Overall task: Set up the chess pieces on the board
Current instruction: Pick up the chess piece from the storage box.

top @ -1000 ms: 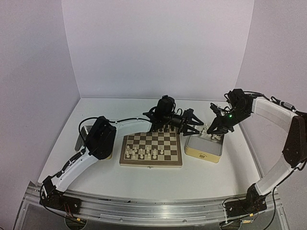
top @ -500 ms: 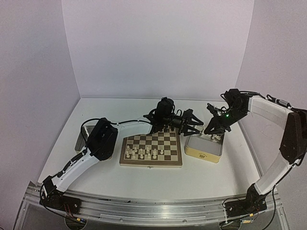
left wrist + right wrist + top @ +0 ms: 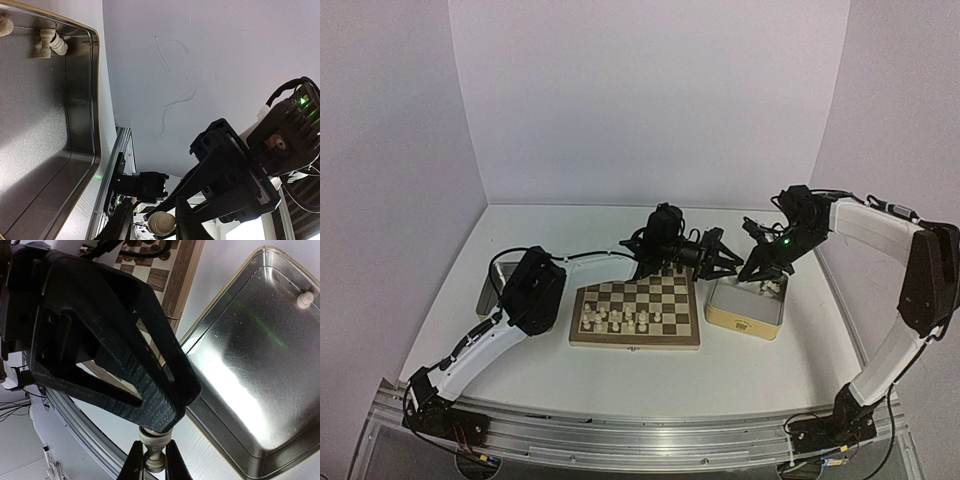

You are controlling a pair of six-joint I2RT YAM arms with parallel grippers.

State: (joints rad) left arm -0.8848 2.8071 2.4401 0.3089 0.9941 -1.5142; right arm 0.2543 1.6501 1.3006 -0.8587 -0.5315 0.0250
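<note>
My right gripper [image 3: 154, 462] is shut on the stem of a cream chess piece [image 3: 154, 452], held in the air over the left rim of the right tin [image 3: 745, 318]. My left gripper [image 3: 152, 222] meets it there, and one of its black fingers [image 3: 125, 355] covers the piece's top. In the left wrist view the piece's round base [image 3: 161, 223] lies between my left jaws; it touches one finger and a gap shows at the other. The board [image 3: 635, 342] carries several cream chess pieces [image 3: 620, 320] in its near rows. In the top view the two grippers [image 3: 718, 256] [image 3: 763, 264] meet beyond the board's right corner.
The right tin [image 3: 250, 370] holds a few loose cream pieces [image 3: 50, 45] near its far end, one of them by the rim [image 3: 305, 299]. A second tin [image 3: 490, 290] stands left of the board, partly behind my left arm. Dark pieces line the board's far edge [image 3: 665, 270].
My right gripper has swung left with its piece until it reached the left gripper. The left jaws have narrowed around the piece's base.
</note>
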